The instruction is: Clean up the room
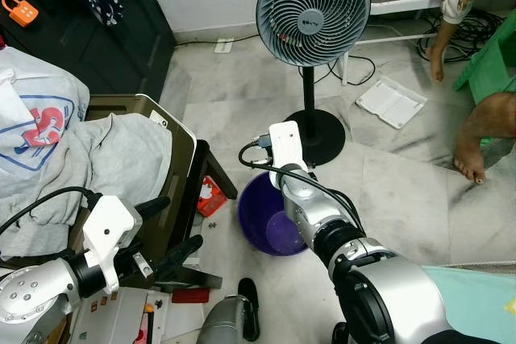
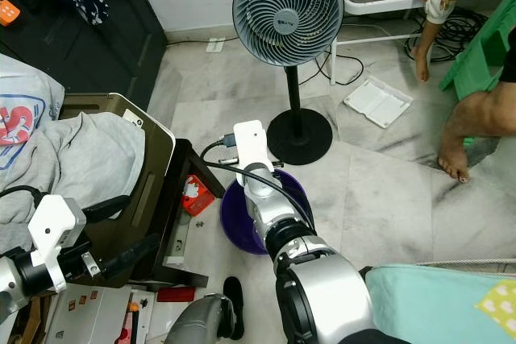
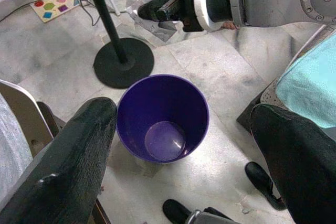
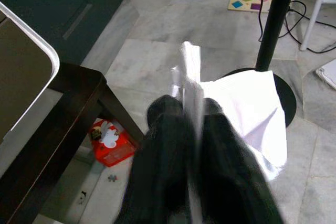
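A purple bin (image 1: 256,230) stands empty on the marble floor beside the dark chair; the left wrist view looks straight down into the bin (image 3: 163,116). My right gripper (image 4: 185,109) is shut on a crumpled white paper (image 4: 244,103) and hangs above the bin's far rim, near the fan base. From the left wrist camera the right gripper (image 3: 153,10) appears over the floor with the paper (image 3: 157,25) under it. My left gripper (image 1: 172,229) is open and empty, held up beside the chair, a short way left of the bin.
A standing fan (image 1: 313,10) has its black base (image 1: 321,136) just behind the bin. The chair (image 1: 184,168) carries grey clothes (image 1: 113,159). A red packet (image 1: 211,196) lies under it. A person's foot (image 1: 469,165) and an open booklet (image 1: 391,102) are at right. A black shoe (image 1: 248,308) lies near me.
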`<state>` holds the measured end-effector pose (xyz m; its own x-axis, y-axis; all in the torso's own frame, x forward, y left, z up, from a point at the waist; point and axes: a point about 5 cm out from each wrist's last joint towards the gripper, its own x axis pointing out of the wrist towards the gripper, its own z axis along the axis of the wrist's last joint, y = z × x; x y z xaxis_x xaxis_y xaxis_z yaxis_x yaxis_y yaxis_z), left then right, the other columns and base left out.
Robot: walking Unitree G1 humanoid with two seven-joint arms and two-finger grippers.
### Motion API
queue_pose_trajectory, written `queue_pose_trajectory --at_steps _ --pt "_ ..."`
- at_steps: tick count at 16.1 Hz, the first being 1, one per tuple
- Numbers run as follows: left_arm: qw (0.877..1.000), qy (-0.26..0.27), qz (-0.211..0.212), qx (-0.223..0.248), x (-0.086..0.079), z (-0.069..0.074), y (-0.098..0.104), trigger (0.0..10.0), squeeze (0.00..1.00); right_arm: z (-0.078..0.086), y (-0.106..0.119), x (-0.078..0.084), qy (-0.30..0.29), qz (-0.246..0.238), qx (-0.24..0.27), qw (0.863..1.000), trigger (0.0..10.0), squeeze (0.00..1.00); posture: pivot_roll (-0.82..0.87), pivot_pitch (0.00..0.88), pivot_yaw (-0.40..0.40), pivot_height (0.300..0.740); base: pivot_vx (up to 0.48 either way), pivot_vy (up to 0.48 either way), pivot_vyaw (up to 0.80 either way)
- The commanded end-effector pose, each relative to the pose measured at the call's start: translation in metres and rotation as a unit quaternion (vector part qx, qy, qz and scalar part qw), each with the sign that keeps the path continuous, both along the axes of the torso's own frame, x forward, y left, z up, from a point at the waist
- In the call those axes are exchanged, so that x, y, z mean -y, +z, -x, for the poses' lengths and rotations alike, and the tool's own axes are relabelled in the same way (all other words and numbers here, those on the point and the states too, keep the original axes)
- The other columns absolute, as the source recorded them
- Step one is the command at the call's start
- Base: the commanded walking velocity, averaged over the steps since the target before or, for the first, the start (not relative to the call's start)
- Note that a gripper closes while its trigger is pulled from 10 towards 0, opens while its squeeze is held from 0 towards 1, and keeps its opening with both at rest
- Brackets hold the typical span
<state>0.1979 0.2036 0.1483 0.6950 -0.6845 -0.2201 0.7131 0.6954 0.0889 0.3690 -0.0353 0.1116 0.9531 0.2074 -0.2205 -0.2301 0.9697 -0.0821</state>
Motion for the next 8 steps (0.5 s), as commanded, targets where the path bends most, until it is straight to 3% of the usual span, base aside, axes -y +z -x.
queue_pose_trajectory --at_steps 1,8 --pt "1.0 0.011 -0.009 -0.011 -0.0045 0.002 -0.004 10.0 0.0 0.0053 0.0024 -0.0208 0.019 -0.017 -0.003 1.0 10.0 1.0 0.27 0.299 0.208 0.74 0.0 0.0 0.0" --pt "1.0 0.012 -0.004 -0.006 -0.0019 -0.002 -0.0044 10.0 0.0 0.0035 0.0041 -0.0181 0.017 -0.01 0.003 1.0 10.0 1.0 0.26 0.293 0.204 0.74 0.0 0.0 0.0"
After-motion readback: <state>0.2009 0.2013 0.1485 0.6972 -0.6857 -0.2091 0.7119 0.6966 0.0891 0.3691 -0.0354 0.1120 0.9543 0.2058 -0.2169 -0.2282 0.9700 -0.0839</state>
